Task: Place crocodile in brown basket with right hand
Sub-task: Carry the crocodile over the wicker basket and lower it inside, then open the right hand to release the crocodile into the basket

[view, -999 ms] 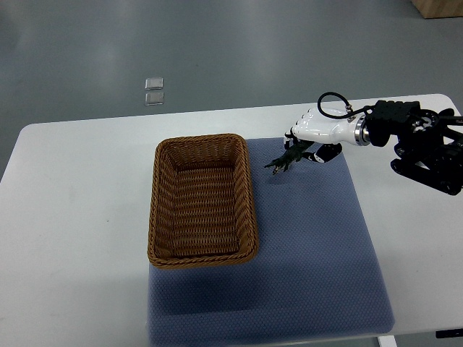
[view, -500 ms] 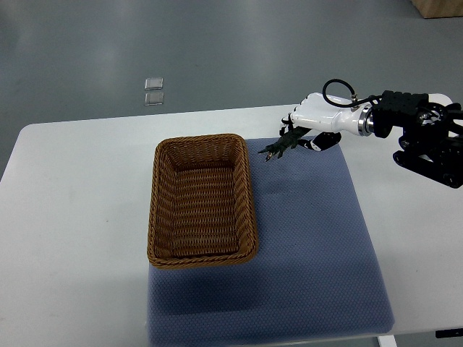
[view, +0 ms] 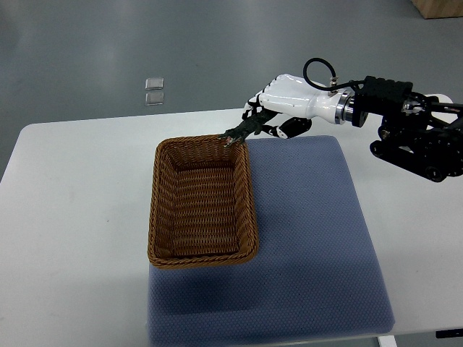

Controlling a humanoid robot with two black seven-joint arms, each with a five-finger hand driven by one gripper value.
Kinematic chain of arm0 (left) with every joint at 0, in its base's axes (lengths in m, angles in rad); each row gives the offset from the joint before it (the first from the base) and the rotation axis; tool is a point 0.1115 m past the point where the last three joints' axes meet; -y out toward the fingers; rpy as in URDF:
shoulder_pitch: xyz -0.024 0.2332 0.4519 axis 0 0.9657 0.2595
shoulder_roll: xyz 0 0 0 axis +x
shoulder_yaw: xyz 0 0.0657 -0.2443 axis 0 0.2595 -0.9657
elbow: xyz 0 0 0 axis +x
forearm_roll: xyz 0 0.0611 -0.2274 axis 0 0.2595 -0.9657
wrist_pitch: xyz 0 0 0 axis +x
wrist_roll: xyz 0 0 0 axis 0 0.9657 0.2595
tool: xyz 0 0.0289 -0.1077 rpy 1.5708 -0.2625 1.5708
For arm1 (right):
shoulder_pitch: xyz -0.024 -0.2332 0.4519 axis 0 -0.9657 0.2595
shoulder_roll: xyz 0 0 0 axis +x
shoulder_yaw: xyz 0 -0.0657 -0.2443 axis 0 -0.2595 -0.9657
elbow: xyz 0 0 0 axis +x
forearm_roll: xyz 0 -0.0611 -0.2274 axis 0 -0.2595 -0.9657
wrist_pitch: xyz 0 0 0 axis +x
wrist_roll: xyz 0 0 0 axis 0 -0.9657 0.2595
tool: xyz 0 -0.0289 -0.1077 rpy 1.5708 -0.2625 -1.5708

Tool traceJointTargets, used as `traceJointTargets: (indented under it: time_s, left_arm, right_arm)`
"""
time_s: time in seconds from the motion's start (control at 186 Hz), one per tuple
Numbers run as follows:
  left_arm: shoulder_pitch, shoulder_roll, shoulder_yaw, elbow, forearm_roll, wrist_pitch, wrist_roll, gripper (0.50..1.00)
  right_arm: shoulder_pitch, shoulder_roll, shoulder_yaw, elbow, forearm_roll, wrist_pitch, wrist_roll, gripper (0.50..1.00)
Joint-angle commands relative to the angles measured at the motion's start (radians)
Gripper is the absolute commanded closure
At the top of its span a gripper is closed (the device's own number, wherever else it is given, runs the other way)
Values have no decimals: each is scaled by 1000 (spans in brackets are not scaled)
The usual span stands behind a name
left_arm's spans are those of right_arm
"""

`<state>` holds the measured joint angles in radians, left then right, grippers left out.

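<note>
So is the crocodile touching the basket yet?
Cannot tell. In the top view the crocodile overlaps the basket at its far-right rim corner, but its height above doesn't show.

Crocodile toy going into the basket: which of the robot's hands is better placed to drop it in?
Right. The right hand holds the crocodile over the brown basket at its far right corner; no left arm is in view.

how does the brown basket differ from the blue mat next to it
The brown basket is woven wicker with raised walls; the blue mat is flat with a fine dotted texture. The mat is larger than the basket, which overlaps its left edge. The right hand holds the crocodile at the basket's far rim, away from the mat's middle. Both are rectangular, on the white table.
</note>
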<state>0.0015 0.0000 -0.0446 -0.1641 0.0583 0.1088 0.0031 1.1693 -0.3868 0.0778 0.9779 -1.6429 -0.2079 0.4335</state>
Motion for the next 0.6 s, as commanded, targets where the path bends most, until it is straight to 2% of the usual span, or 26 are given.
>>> traceJointTargets:
  time_s: [0.0, 0.15, 0.478, 0.489, 0.494, 0.5, 0.505, 0.516, 0.532, 0.596]
  left_arm:
    - [0, 0, 0, 0, 0, 0, 0, 500]
    - [0, 0, 0, 0, 0, 0, 0, 500]
    - [0, 0, 0, 0, 0, 0, 0, 500]
    - [0, 0, 0, 0, 0, 0, 0, 500]
    - [0, 0, 0, 0, 0, 0, 0, 500]
    - [0, 0, 0, 0, 0, 0, 0, 500]
    - [0, 0, 0, 0, 0, 0, 0, 500]
    - [0, 0, 0, 0, 0, 0, 0, 500]
    - [0, 0, 0, 0, 0, 2, 0, 500]
    - [0, 0, 0, 0, 0, 0, 0, 500]
  right_arm:
    - [-5, 37, 4, 61, -2, -1, 11, 1000]
    - [-16, 74, -9, 100, -9, -1, 8, 1000]
    - [-62, 98, -12, 91, -17, 4, 5, 1000]
    - [-63, 98, -12, 90, -17, 4, 5, 991]
    - [-63, 98, -12, 90, -17, 4, 5, 957]
    - [-63, 98, -12, 90, -17, 4, 5, 957]
    - [-63, 98, -12, 90, -17, 4, 5, 926]
    - [-63, 98, -12, 90, -17, 4, 5, 926]
    - [-63, 98, -12, 90, -15, 2, 7, 881]
    - [-66, 98, -10, 88, -15, -1, 7, 791]
